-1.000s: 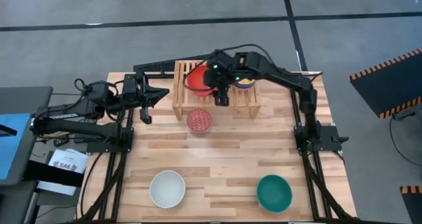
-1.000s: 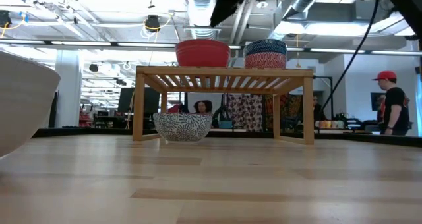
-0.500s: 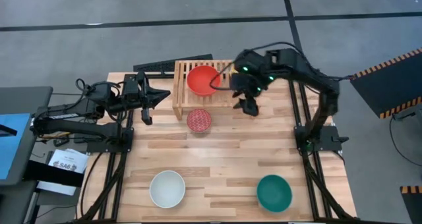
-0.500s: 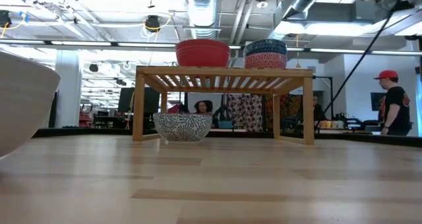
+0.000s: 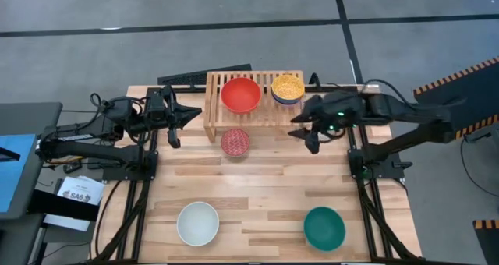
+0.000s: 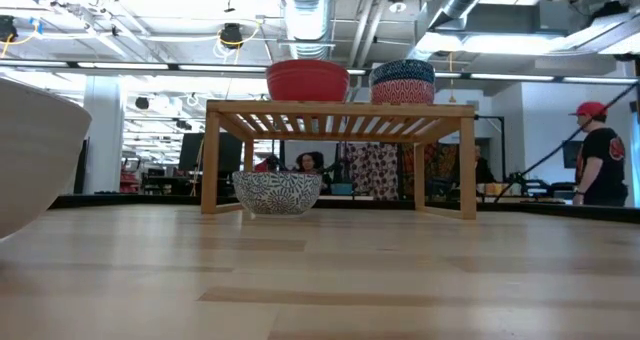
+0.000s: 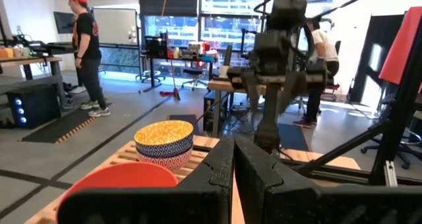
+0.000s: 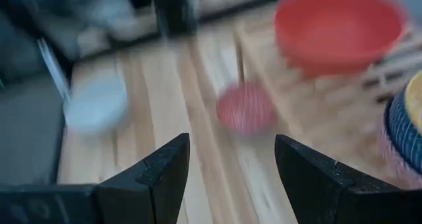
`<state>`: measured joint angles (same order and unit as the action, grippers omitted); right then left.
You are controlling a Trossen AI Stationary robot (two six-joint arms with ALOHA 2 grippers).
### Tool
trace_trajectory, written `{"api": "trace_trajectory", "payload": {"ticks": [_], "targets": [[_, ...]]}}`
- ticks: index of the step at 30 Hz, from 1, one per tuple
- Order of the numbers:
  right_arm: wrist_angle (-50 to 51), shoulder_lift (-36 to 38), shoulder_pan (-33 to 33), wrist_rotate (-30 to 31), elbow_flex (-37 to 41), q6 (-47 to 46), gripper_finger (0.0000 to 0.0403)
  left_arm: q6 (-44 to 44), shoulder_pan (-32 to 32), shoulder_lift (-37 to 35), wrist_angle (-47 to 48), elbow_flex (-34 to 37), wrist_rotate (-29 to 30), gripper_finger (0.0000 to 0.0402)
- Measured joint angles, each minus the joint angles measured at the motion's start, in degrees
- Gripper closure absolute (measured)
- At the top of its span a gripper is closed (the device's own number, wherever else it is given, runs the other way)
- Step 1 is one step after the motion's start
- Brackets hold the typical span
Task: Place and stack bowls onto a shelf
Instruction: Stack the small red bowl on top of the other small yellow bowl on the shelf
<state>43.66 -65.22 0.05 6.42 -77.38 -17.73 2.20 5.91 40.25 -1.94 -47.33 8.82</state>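
Note:
The low wooden shelf (image 5: 253, 118) stands at the table's far side. On its slats sit the plain red bowl (image 5: 240, 94) and the yellow patterned bowl (image 5: 288, 86), which is stacked in another patterned bowl (image 6: 403, 92). The pink-red patterned bowl (image 5: 235, 142) rests on the table just in front of the shelf. The white bowl (image 5: 197, 223) and the teal bowl (image 5: 323, 227) stand near the near edge. My right gripper (image 5: 306, 136) hangs open to the right of the shelf's front, touching nothing. My left gripper (image 5: 175, 125) waits shut, left of the shelf.
A dark flat bar (image 5: 187, 76) lies along the far edge behind the shelf. Bare planks (image 5: 265, 187) stretch between the shelf and the two near bowls. A person (image 6: 600, 165) stands in the room beyond the table.
My right gripper has pulled away from the red bowl on the shelf, moving toward the table's right edge and a little nearer, clear of the shelf. The red bowl has stayed on the slats. The yellow stack, covered by the arm before, now shows from above.

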Motion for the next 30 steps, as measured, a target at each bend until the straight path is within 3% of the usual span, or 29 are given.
{"api": "trace_trajectory", "payload": {"ticks": [6,14,18,26,30], "targets": [[-13.9,5.7,1.9,3.1,7.3,-1.4,0.0154,0.0,0.0,0.3,0.1,0.0,0.0,0.0401],[-14.0,4.7,2.0,3.4,7.4,-1.3,0.0154,-0.3,0.0,0.3,0.0,0.0,0.0,0.0401],[-13.7,3.9,2.0,3.4,7.5,-1.3,0.0154,-0.4,0.0,3.7,1.9,-1.7,-0.2,0.0394],[-13.6,5.2,1.7,3.5,7.4,-1.2,0.0154,-1.7,-3.4,20.1,25.2,-14.4,-1.7,0.0299],[-11.8,7.4,1.7,5.6,7.4,-1.3,0.0154,0.8,-7.3,27.0,33.1,-16.0,-2.4,0.0257]]}}
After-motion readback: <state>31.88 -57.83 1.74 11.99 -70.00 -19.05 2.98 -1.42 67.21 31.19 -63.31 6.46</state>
